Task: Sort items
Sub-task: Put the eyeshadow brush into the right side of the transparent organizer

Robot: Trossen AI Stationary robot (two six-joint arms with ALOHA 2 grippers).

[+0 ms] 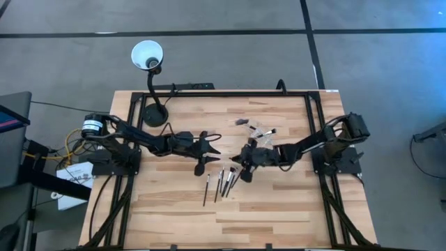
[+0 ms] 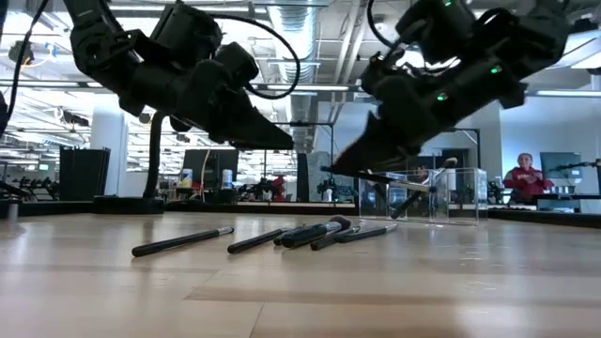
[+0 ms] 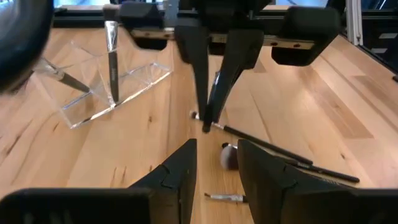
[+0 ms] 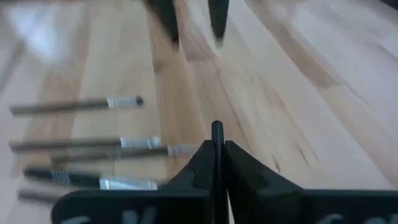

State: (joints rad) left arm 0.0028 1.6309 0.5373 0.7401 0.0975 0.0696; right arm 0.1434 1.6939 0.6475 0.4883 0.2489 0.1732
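Observation:
Several slim dark-handled makeup brushes [image 1: 223, 183] with silvery ferrules lie side by side on the wooden table, seen also in the low view [image 2: 282, 235] and the right wrist view [image 4: 93, 143]. A small clear plastic holder [image 3: 115, 87] has two brushes leaning in it. My right gripper [image 4: 216, 146] hovers above the pile, shut on one thin brush. My left gripper [image 3: 214, 146] is open and faces it from the table's left, a short way off [image 1: 211, 148], touching nothing. My right gripper pinches a thin dark brush between its two fingers, slanting down from the table's right. One end of the brush [image 4: 216, 129] sticks out just past the fingertips. The rest of it [image 3: 292, 158] runs away from them. It is lifted clear of the table [image 2: 385, 176].
A black gooseneck lamp with a white shade [image 1: 148, 57] stands at the table's far left, its base [image 1: 155, 116] behind my left arm. The holder [image 1: 256, 130] sits just beyond my right gripper. Bare wood lies toward the near edge [image 1: 223, 223]. A person [image 2: 524, 178] stands in the room behind.

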